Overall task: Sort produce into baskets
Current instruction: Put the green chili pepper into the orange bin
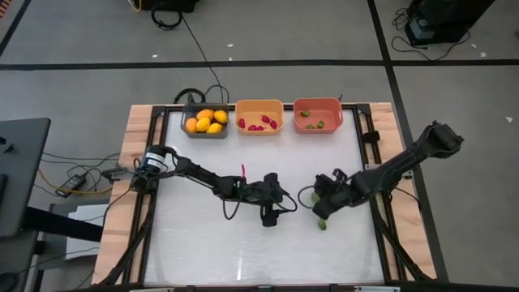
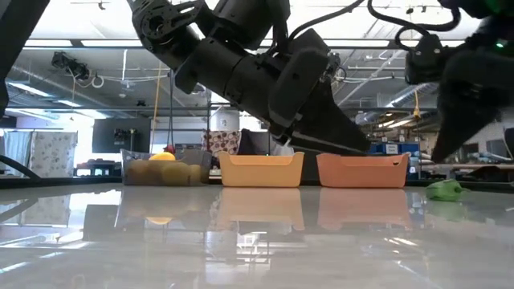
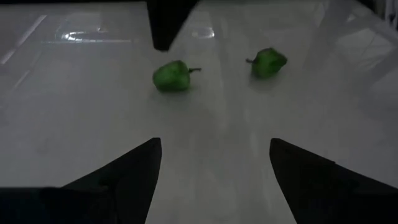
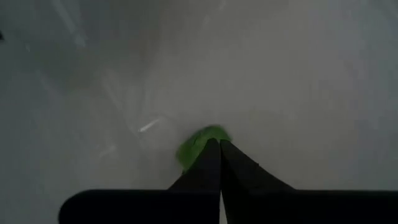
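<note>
Plainly the risk sits with the right gripper (image 4: 218,148), which hangs just over a green pepper (image 4: 200,144) with its two fingers pressed together, tips meeting and nothing between them. If it goes down like that, it would likely only poke the rounded piece and send it rolling across the glossy table (image 1: 195,243), perhaps toward the rail at 3 o'clock; the claw would have to widen first. This pepper lies at about 4 o'clock from the table's middle, and a second green pepper (image 3: 268,63) lies near it, so a careless sweep could knock both. The left gripper (image 3: 214,177) waits near the middle with its fingers spread wide and empty, facing the same two peppers; both arms reaching for them at once could collide. A carry to the salmon-red basket (image 1: 318,104) at 1 o'clock, where green bits already lie, passes close to the orange basket (image 1: 259,104) holding red pieces, so an early drop would mis-sort. The dark grey basket (image 1: 204,135) holds the yellow-orange fruits (image 1: 206,121).
</note>
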`<state>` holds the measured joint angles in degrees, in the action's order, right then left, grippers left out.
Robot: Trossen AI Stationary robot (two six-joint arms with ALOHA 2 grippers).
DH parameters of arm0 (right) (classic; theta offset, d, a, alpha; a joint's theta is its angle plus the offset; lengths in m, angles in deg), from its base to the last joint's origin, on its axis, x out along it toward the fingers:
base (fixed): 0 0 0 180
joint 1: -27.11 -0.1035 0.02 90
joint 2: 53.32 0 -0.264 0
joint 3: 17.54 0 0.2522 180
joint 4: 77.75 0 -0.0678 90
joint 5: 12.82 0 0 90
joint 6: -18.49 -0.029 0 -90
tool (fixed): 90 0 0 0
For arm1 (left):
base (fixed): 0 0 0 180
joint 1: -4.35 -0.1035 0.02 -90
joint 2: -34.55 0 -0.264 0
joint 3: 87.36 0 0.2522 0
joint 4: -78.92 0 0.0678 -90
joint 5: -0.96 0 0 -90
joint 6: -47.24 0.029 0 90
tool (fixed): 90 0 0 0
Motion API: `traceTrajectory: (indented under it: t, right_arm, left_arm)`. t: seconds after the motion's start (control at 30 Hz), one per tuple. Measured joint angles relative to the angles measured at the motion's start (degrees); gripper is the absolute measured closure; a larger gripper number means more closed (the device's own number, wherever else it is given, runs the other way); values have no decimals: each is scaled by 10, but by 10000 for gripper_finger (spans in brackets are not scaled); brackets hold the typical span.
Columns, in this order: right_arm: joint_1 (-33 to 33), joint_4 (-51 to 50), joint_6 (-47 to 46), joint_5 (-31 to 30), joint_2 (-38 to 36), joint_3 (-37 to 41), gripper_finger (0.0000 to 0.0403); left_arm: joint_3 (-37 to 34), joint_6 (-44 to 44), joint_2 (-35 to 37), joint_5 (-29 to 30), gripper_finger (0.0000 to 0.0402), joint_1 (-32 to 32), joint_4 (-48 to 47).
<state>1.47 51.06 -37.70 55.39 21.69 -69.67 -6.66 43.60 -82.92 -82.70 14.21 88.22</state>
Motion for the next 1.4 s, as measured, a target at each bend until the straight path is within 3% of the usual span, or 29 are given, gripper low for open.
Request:
traceTrajectory:
  t: [0.23, 0.4, 0.6, 0.83, 1.03, 1.13, 1.27, 1.4]
  right_arm:
    - [30, -1, 37, 15, -57, 0, 360]
    - [28, -32, 13, 80, -69, 0, 359]
    - [20, -53, -34, 81, -8, 0, 395]
    - [20, -41, -91, 87, 92, -1, 391]
    - [21, -26, -93, 82, 121, -6, 394]
    - [21, -19, -41, 59, 117, -18, 391]
    - [13, 75, 38, -1, 88, -40, 395]
    - [12, 119, 82, -8, 62, -36, 396]
  left_arm:
    - [0, 63, 0, 12, 99, -1, -8]
    - [0, 10, 0, -15, 124, -12, -10]
    - [0, 16, 0, 4, 150, -9, -6]
    - [0, 2, 0, 24, 152, -7, -9]
    - [0, 1, 0, 28, 152, -7, -12]
    - [0, 0, 0, 30, 152, -6, -15]
    - [0, 0, 0, 31, 152, -4, -19]
    - [0, 0, 0, 31, 152, 0, -21]
